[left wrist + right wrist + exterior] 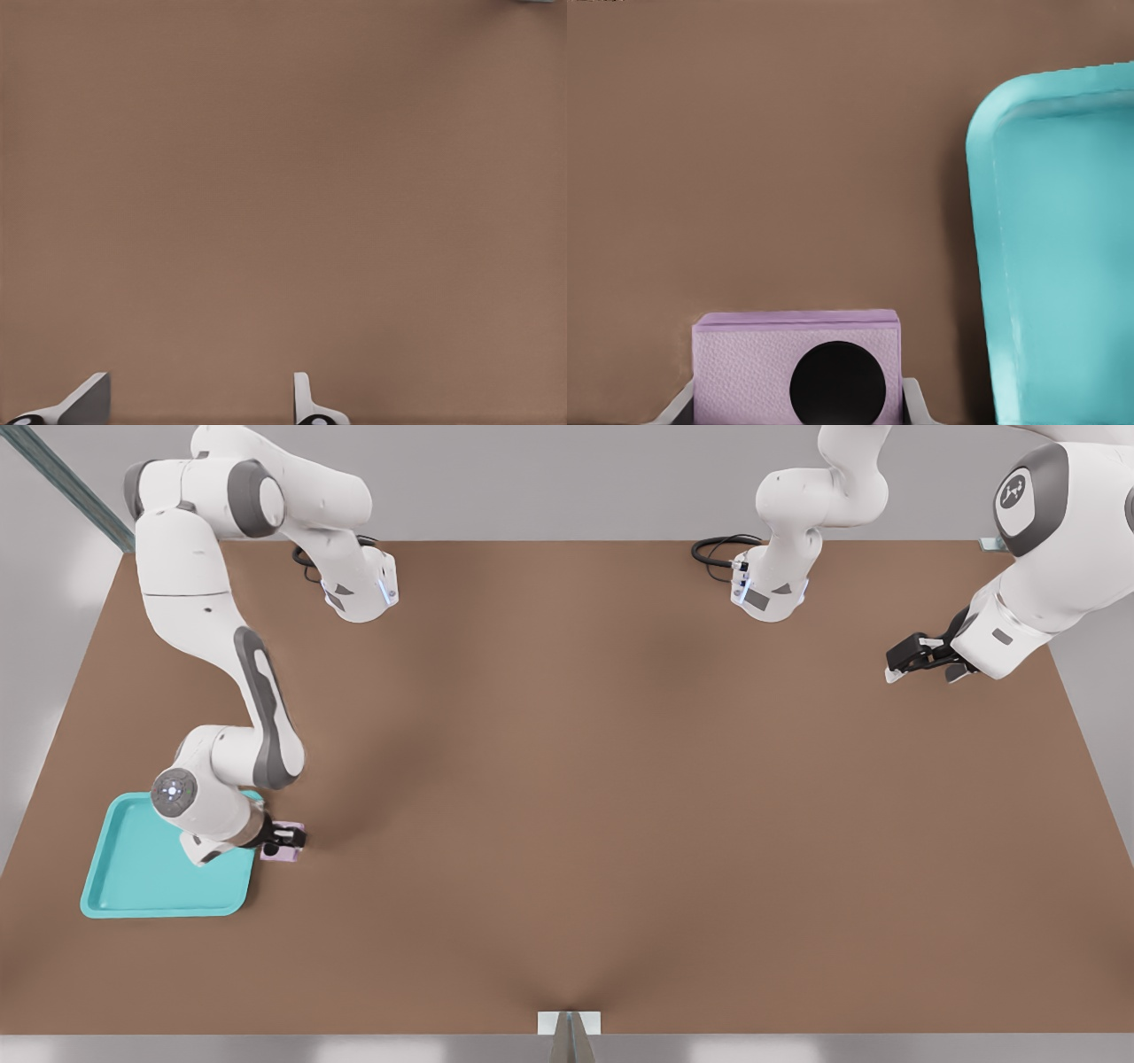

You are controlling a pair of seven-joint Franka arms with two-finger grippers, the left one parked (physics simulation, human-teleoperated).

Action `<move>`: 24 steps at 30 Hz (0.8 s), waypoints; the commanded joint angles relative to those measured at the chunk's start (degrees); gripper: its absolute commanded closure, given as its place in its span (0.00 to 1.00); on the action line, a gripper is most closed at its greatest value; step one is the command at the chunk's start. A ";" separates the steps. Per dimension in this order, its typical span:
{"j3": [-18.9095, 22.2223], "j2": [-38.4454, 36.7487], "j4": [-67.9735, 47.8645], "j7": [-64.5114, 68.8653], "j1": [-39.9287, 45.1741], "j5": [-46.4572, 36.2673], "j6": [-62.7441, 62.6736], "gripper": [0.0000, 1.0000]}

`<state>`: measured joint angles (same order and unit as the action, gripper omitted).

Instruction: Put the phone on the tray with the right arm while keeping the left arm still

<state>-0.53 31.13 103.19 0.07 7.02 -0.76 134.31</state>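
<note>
The pale lilac phone (283, 855) is just off the turquoise tray (142, 868), beside its edge on the front view's right side. My gripper (285, 839) reaches it from over the tray's corner, hiding most of it. In the right wrist view the phone (797, 367) shows one round black lens and sits between my gripper (797, 409). Its white fingertips (917, 403) press against both sides, shut on the phone. The tray (1063, 266) lies close alongside, with nothing on the part that shows.
The brown table (567, 797) fills the scene. The parked arm's gripper (921, 662) hangs at the front view's far right, over bare table. Both arm bases (359, 589) (769, 593) stand at the back edge. A small bracket (569, 1023) marks the front edge.
</note>
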 commanded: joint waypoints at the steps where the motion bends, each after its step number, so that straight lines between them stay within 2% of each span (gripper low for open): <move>1: 0.00 -0.37 0.43 26.02 5.19 0.85 -2.65 0.35; 6: 0.53 2.27 -3.08 38.15 12.66 0.85 -2.56 0.33; 7: 0.53 2.44 -3.44 37.72 12.67 0.76 -2.65 0.00; 11: -0.17 1.22 -5.45 36.66 11.52 0.67 -4.58 0.00; 13: -2.63 -3.44 -16.43 31.13 9.16 0.93 -22.67 0.00; 15: -3.07 -8.97 -26.02 21.20 3.18 1.99 -33.58 0.00; 17: 4.48 -16.70 -28.92 10.22 -7.37 1.72 -42.99 0.00; 19: 4.92 -27.26 -20.14 3.97 -11.59 1.99 -43.52 0.00; 21: 5.54 -25.86 -22.51 2.91 -13.61 2.08 -46.86 0.00; 22: 7.99 -19.10 -31.19 1.68 -16.68 2.25 -52.90 0.00; 23: 9.32 -16.54 -35.87 2.12 -17.92 2.25 -54.77 0.00; 24: 9.58 -16.54 -35.87 2.04 -17.92 2.08 -54.59 0.00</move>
<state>8.37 13.47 69.19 12.98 -10.74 1.29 92.24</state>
